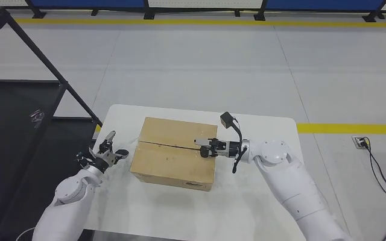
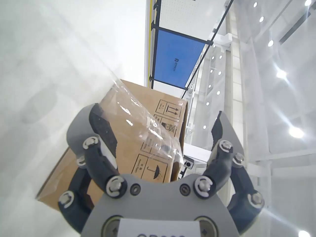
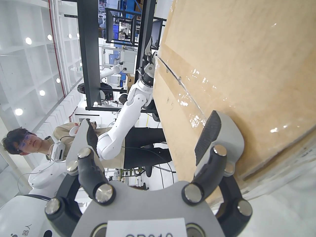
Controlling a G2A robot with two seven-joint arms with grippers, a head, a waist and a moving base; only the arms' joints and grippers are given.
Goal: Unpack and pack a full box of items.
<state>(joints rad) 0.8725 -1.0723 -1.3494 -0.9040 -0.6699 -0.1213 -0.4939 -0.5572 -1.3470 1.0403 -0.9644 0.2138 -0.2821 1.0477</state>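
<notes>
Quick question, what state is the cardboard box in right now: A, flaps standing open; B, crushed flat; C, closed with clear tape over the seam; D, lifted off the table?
C: the cardboard box rests on the table with both top flaps down, and glossy clear tape runs along their seam.

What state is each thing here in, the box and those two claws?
Box: closed, flaps shut, on the table.
Clear tape: over the top seam, crinkled on the side.
Left gripper: open, empty, beside the box.
Right gripper: open, empty, over the box top.
</notes>
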